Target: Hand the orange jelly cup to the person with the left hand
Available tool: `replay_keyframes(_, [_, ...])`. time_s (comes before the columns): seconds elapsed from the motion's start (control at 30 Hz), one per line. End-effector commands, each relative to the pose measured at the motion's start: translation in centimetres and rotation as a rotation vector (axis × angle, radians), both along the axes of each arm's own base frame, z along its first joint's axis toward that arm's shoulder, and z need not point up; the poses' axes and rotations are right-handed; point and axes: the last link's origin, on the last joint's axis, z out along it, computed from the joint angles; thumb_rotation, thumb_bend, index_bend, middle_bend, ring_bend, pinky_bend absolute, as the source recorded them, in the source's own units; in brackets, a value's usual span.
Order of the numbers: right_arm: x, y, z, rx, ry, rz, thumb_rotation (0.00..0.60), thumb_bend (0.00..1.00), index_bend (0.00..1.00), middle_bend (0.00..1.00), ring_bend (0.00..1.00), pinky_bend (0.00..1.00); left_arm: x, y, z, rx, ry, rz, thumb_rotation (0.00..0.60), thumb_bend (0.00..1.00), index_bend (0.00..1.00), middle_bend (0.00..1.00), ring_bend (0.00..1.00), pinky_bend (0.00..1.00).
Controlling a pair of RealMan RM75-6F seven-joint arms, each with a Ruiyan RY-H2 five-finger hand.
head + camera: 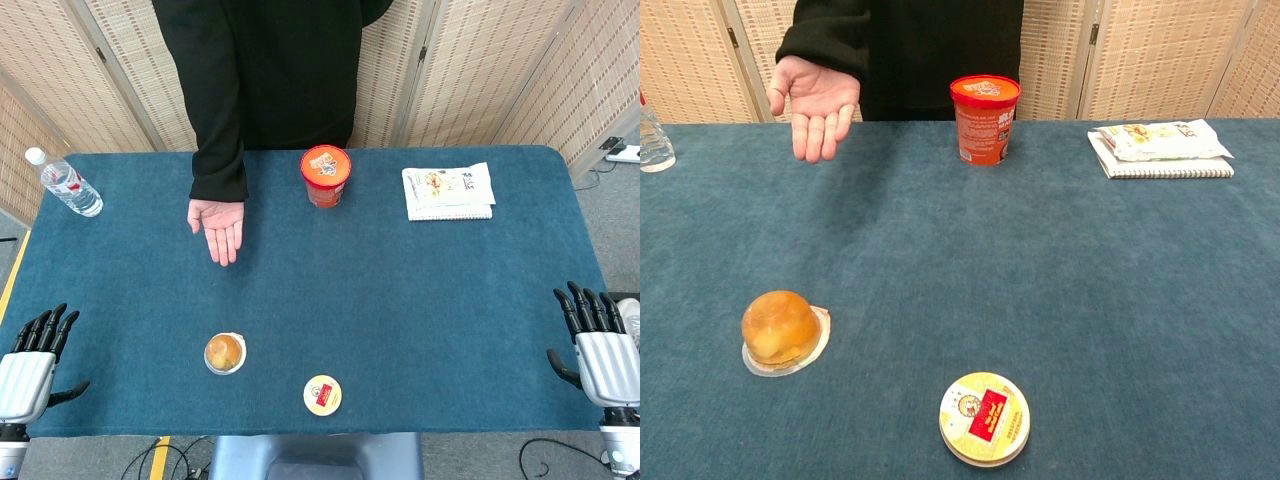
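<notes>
The orange jelly cup [225,353] sits upside down on the blue tabletop [420,300], dome up and its flat lid rim against the cloth, toward the near-left part of the surface. It stands well in from the near edge and from the left edge, with bare cloth all round it. Just to its right and nearer the front edge lies a small round yellow tin [322,394] with a red label, apart from the cup and not touching it.

The left robot hand [35,355] hovers at the near-left corner, palm down, fingers spread and straight, holding nothing; it is well apart from the cup, with open cloth between them. The right robot hand [598,345] hovers at the near-right edge in the same way, fingers spread and empty (neither shows in the chest view).

At the far side a person in black holds out 1 open hand [217,226], palm up, above the cloth and roughly in line with the cup. Between that palm and the cup the cloth is bare. Along the far edge stand a red tub [325,175] near the middle, a packet on a notebook [448,192] to the right, and a water bottle [64,183] at the far-left corner.
</notes>
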Motion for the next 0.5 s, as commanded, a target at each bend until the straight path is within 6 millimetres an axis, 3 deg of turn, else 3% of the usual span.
replay_keyframes(0.03, [0.0, -0.1, -0.1, 0.002, -0.004, -0.001, 0.600, 0.23, 0.00, 0.00, 0.00, 0.00, 0.0, -0.1, 0.0, -0.001, -0.004, 0.001, 0.600, 0.16, 0.00, 0.00, 0.00, 0.13])
replay_keyframes(0.33, [0.2, 0.2, 0.3, 0.028, -0.034, 0.025, 0.600, 0.23, 0.00, 0.00, 0.00, 0.00, 2.6, 0.2, -0.5, -0.049, -0.022, -0.108, 0.600, 0.16, 0.00, 0.00, 0.00, 0.14])
replay_keyframes(0.5, [0.3, 0.1, 0.7, 0.036, -0.051, 0.038, 0.600, 0.23, 0.00, 0.00, 0.00, 0.00, 4.1, 0.1, -2.2, -0.197, -0.069, -0.126, 0.600, 0.15, 0.00, 0.00, 0.00, 0.18])
